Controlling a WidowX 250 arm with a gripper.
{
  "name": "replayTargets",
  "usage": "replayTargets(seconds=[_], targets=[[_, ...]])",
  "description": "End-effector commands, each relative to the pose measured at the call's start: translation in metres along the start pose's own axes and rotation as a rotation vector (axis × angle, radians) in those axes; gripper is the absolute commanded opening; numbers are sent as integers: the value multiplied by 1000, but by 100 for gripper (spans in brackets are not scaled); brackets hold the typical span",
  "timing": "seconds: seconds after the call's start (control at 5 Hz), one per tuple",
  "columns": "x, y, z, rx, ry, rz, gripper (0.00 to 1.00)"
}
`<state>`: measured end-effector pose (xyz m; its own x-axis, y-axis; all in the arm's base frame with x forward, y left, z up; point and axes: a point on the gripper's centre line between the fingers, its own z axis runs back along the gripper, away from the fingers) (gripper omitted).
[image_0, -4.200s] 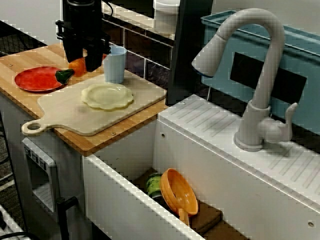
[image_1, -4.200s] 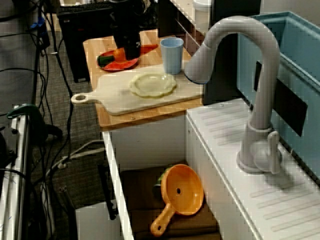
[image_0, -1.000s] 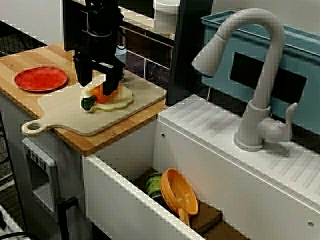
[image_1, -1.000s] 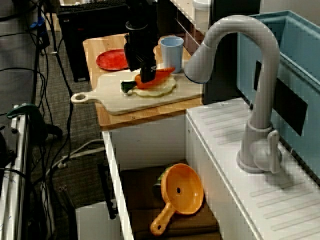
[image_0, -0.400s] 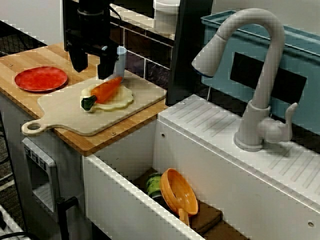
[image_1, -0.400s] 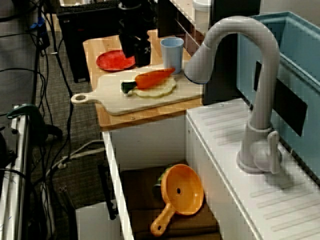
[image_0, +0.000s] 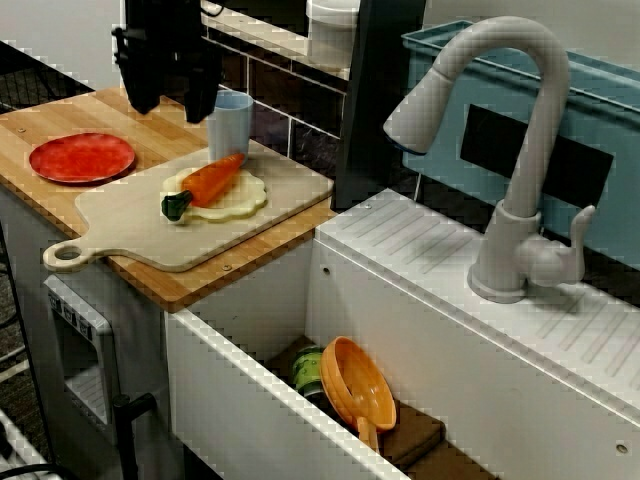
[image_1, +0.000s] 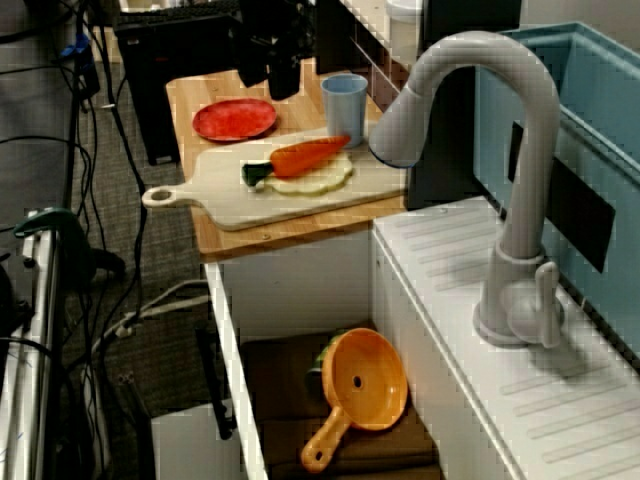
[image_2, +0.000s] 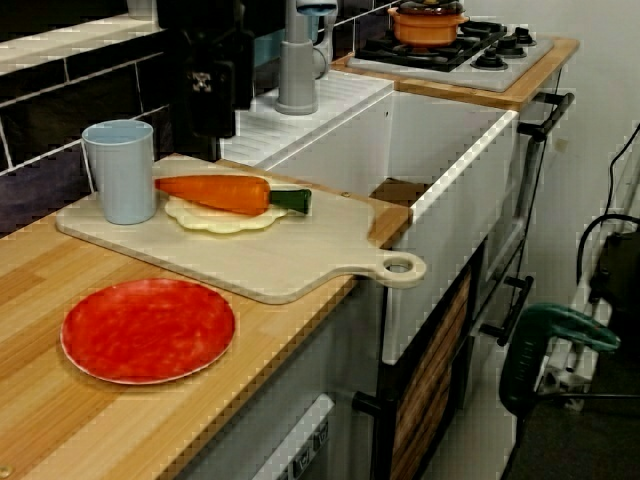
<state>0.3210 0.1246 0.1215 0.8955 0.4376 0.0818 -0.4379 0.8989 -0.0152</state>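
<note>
**View from the side.** The tool (image_0: 170, 105) is seen raised above the far left corner of the cutting board (image_0: 150, 230). Its fingers are apart and nothing is held. The carrot (image_0: 210, 180) is laid across the pale plate (image_0: 248, 192) at the middle of the cutting board, with its green end towards the board's handle. A blue cup (image_0: 230, 125) is stood on the board's far edge. A red plate (image_0: 82, 157) is set on the worktop (image_0: 40, 118) left of the board. An orange strainer (image_0: 362, 385) is seen in the sink (image_0: 240, 400), below and right of the board.

**View from above.** The tool (image_1: 268, 78) is hung over the worktop just beyond the cutting board (image_1: 250, 205), well apart from the carrot (image_1: 308, 156). The carrot is rested on the pale plate (image_1: 325, 180). The red plate (image_1: 235, 118) is bare.

**View along the worktop.** The tool (image_2: 215, 115) is shown as a dark block behind the cutting board (image_2: 280, 260), and its fingers cannot be told apart here. The carrot (image_2: 215, 193) is lying flat on the pale plate (image_2: 215, 220), beside the blue cup (image_2: 122, 170).

**Progress, as judged.** The carrot is already placed on the pale plate and let go. Nothing is left in the tool, and no further thing is seen waiting by the board.
</note>
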Motion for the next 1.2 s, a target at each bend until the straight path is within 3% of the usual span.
replayTargets(seconds=[0.0, 0.4, 1.0], targets=[[24, 13, 27, 25, -81, 224, 100], [52, 12, 14, 28, -110, 364, 100], [64, 11, 5, 11, -105, 417, 100]])
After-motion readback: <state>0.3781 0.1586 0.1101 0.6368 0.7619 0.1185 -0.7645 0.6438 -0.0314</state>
